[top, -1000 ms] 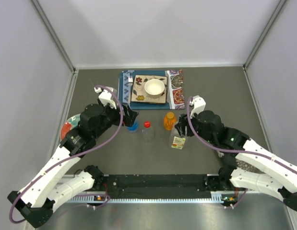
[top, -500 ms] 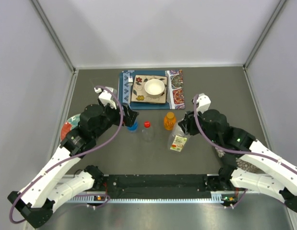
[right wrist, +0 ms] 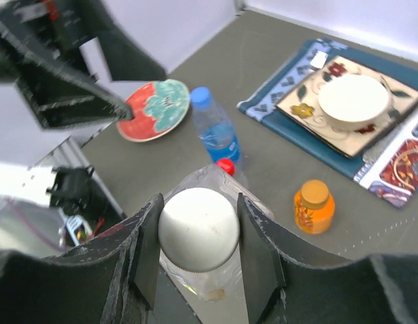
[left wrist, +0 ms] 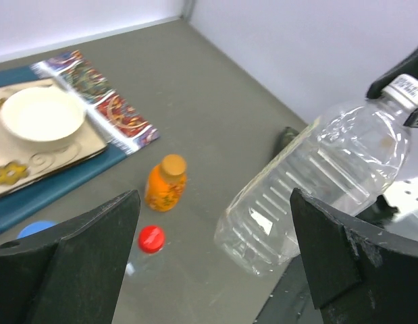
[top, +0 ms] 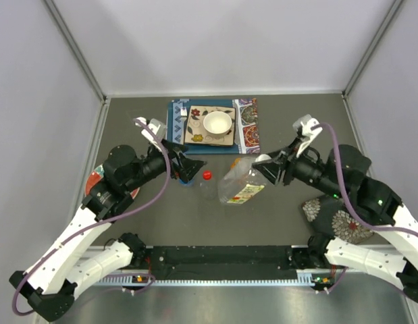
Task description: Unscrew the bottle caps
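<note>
Right wrist view: the right claw (right wrist: 198, 233) pinches the white cap (right wrist: 198, 226) of a tilted clear bottle (left wrist: 310, 182) between both fingers. Just past the claw stands the red cap (right wrist: 225, 165). The orange cap (right wrist: 315, 192) is off to its right, and the blue cap (right wrist: 200, 96) farther ahead. The left claw (left wrist: 213, 209) is spread wide, with the blue cap beside its left finger and the red cap between the fingers.
</note>
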Action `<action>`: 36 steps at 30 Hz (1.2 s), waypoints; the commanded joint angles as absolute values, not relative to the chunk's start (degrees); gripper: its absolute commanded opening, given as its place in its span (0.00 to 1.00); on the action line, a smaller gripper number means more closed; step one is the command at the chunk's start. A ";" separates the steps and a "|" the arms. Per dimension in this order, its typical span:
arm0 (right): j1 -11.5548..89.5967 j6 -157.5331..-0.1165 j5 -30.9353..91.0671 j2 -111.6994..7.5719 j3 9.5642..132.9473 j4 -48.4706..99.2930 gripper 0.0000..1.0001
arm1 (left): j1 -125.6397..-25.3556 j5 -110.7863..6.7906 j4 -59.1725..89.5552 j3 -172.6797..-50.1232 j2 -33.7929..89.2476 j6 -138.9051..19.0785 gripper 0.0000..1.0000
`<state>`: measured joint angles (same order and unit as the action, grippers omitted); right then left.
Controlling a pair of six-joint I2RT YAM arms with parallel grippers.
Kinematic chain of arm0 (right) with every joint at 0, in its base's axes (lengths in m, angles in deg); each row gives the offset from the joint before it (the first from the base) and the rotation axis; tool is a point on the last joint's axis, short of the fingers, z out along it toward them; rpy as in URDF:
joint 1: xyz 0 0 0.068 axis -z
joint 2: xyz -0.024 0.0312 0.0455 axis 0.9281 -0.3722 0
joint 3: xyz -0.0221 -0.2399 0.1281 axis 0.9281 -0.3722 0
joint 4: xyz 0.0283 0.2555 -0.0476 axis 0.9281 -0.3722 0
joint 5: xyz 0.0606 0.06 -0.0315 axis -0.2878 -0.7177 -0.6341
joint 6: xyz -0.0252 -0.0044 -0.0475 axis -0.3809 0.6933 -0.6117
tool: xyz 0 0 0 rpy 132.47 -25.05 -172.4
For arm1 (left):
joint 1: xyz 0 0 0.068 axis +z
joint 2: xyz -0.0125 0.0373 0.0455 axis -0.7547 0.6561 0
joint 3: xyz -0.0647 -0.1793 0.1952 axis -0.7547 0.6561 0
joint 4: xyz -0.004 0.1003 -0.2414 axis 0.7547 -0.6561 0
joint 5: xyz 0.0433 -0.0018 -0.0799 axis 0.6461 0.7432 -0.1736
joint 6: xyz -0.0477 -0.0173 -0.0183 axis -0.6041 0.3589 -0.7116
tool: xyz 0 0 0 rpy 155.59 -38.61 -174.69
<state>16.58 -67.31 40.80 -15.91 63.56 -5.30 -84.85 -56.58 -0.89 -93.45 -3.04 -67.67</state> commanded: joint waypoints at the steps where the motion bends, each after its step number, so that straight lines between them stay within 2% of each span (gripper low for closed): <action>1: 16.03 -79.21 24.73 -10.28 63.92 -0.72 0.00 | -84.68 -73.57 7.36 -96.89 -3.21 -69.33 0.99; 7: 16.03 -83.00 7.07 -6.05 63.65 1.92 0.00 | -84.16 -85.90 20.79 -96.45 -3.21 -77.14 0.99; 8: 16.03 -82.92 5.12 -5.96 63.56 2.53 0.00 | -83.98 -90.71 22.47 -96.54 -2.60 -78.21 0.99; 12: 16.03 -80.90 -6.20 -8.33 66.02 3.68 0.00 | -83.89 -100.39 31.09 -96.19 1.26 -85.14 0.99; 15: 16.03 -79.31 -9.74 -10.88 67.86 4.38 0.00 | -83.89 -105.76 37.24 -95.57 2.33 -88.14 0.99; 36: 16.03 -75.53 -14.85 -22.92 75.33 14.76 0.00 | -85.65 -105.35 29.96 -89.86 -0.22 -78.74 0.99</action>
<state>16.55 -75.97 -12.38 -21.20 71.98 10.43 -84.96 -104.79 29.95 -89.34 -0.61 -80.78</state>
